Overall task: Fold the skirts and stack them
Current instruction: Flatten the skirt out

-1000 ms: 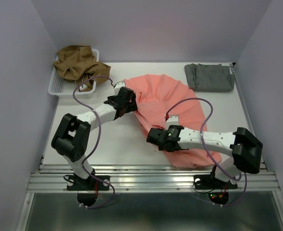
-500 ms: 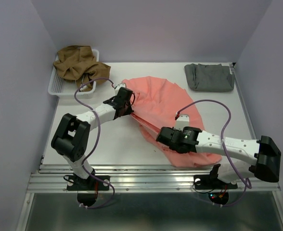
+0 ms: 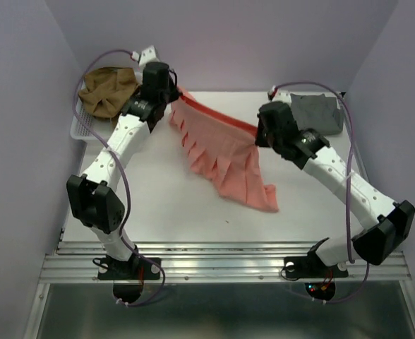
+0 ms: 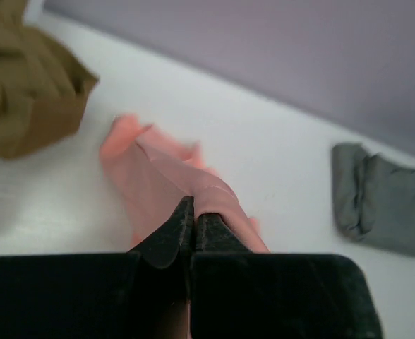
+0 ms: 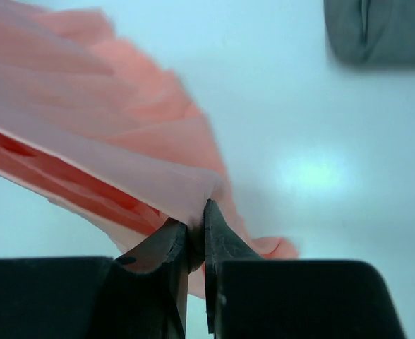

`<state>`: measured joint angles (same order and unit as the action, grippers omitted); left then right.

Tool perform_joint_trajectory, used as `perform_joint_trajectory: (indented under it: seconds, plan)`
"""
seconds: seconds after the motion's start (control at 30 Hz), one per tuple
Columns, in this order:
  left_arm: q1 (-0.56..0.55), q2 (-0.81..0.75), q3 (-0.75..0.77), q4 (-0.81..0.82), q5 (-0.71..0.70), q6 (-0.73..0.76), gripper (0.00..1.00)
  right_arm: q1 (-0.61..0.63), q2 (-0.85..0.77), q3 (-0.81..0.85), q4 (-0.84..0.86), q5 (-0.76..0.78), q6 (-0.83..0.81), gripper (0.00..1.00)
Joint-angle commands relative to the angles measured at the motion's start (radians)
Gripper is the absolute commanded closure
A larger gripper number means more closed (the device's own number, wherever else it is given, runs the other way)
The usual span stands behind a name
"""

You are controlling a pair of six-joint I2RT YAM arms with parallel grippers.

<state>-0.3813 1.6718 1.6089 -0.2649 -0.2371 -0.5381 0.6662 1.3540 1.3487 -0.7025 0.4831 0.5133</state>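
Where it hangs stretched between both claws above the bench (image 3: pixel 158 205), the salmon-pink skirt (image 3: pixel 221 152) comes first: top edge taut, pleated folds trailing down toward the bench. Soft, light, limp cloth that will likely sag wherever unsupported, so it is best taken at the top corners.
Grey skirt (image 3: pixel 320 113): folded, far right corner.
Olive-brown skirt (image 3: pixel 105 88): heaped in the white basket (image 3: pixel 80 128), far left.
Left claw (image 4: pixel 193 212): clenched on the salmon-pink skirt's edge.
Right claw (image 5: pixel 195 226): clenched on the opposite end.

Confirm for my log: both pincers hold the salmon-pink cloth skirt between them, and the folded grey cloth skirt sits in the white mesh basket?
No: the folded grey cloth skirt lies on the white table, far right; the top view shows it.
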Motion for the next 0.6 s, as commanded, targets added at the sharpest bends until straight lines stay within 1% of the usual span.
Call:
perform_joint_trajectory:
  seconds: [0.0,0.03,0.07,0.1,0.13,0.2,0.3,0.33,0.4,0.43,0.47,0.53,0.57]
  plan:
    - [0.047,0.014,0.329,0.014,-0.09,0.058,1.0,-0.137,0.085,0.251,0.167,-0.151,-0.33,0.99]
    - [0.054,0.054,0.471,-0.029,-0.084,0.059,1.0,-0.204,0.1,0.348,0.17,-0.159,-0.361,0.99]
    - [0.058,0.072,0.533,-0.045,-0.082,0.072,1.0,-0.226,0.118,0.386,0.202,-0.182,-0.381,0.99]
    - [0.062,0.097,0.633,-0.068,-0.088,0.078,1.0,-0.259,0.125,0.438,0.219,-0.204,-0.419,0.99]
    - [0.062,0.101,0.669,-0.071,-0.091,0.082,1.0,-0.273,0.134,0.47,0.224,-0.234,-0.444,0.99]
    - [0.064,0.089,0.691,-0.065,-0.093,0.093,1.0,-0.274,0.142,0.516,0.216,-0.258,-0.478,0.99]
    - [0.062,0.002,0.588,-0.013,-0.064,0.09,1.0,-0.274,0.113,0.514,0.207,-0.265,-0.53,0.99]
    - [0.064,-0.067,0.478,0.033,-0.039,0.075,1.0,-0.274,0.082,0.503,0.199,-0.285,-0.532,0.99]
    - [0.056,-0.141,0.355,0.085,-0.025,0.06,1.0,-0.274,0.041,0.451,0.178,-0.346,-0.52,0.99]
    - [0.053,-0.212,0.242,0.126,-0.022,0.04,1.0,-0.274,0.016,0.429,0.178,-0.374,-0.521,0.99]
    - [0.05,-0.246,0.196,0.144,-0.015,0.03,1.0,-0.274,-0.031,0.397,0.173,-0.415,-0.521,0.99]
    - [0.033,-0.329,0.09,0.177,-0.014,0.018,1.0,-0.274,-0.068,0.389,0.15,-0.451,-0.516,0.99]
    - [0.027,-0.352,0.068,0.181,-0.018,0.013,1.0,-0.274,-0.094,0.392,0.132,-0.466,-0.516,0.99]
